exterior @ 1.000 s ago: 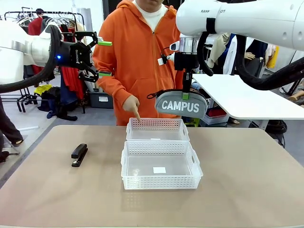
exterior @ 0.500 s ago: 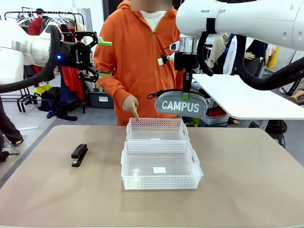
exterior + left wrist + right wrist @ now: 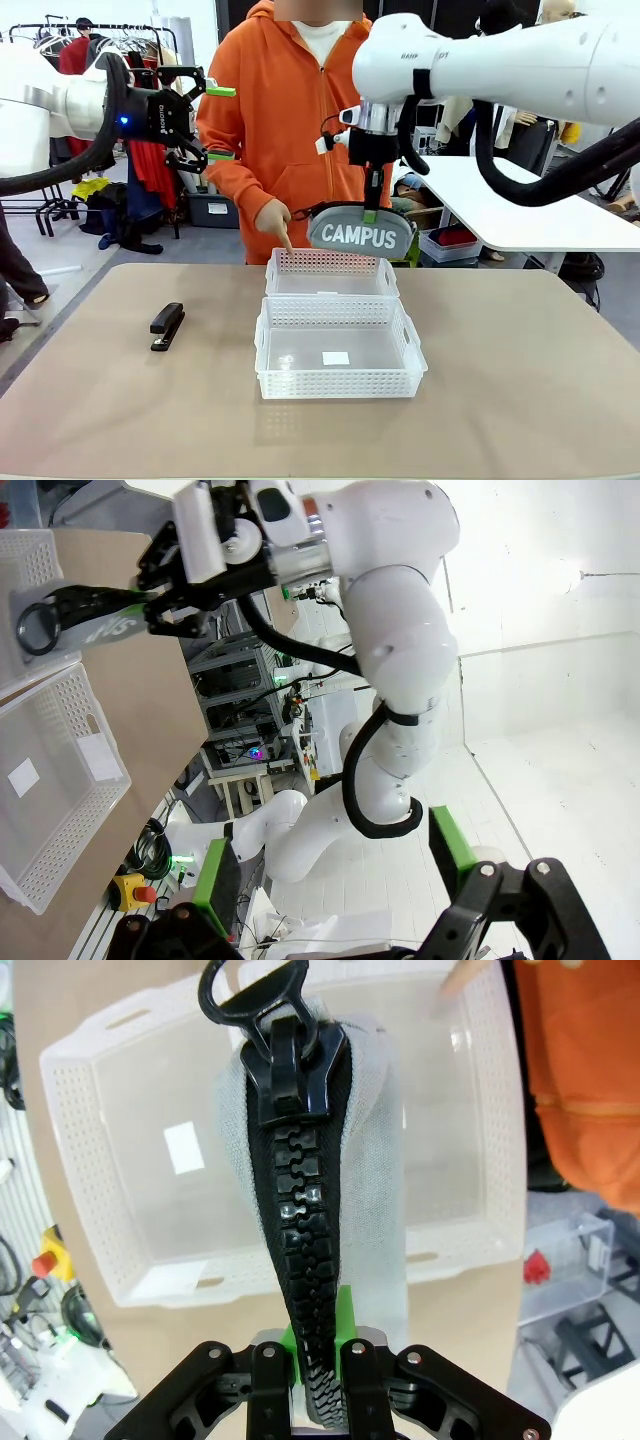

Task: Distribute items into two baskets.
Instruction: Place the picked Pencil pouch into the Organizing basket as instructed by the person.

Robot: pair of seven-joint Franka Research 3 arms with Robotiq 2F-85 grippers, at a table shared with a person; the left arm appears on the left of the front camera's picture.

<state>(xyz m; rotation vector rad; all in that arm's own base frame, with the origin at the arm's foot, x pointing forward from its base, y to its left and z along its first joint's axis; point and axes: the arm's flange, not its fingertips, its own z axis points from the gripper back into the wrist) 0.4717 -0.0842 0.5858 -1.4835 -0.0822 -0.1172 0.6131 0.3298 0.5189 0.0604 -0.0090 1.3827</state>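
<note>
**Inspector:** Where is the pouch (image 3: 362, 236), and how will it handle?

**Operator:** It hangs in the air over the far basket (image 3: 330, 262), clear of the rim. The right pincer (image 3: 370, 212) pinches its zipper seam at the top. I judge it soft, light and sagging, and that stiffer seam is the sound hold.

**Inspector:** And the rest?

**Operator:** The stapler (image 3: 167, 326) lies on the bench (image 3: 520, 380), left of the near basket (image 3: 340, 385). I judge it rigid and dense, best taken across the body. The left pincer (image 3: 222, 123) is spread, aloft.
</note>
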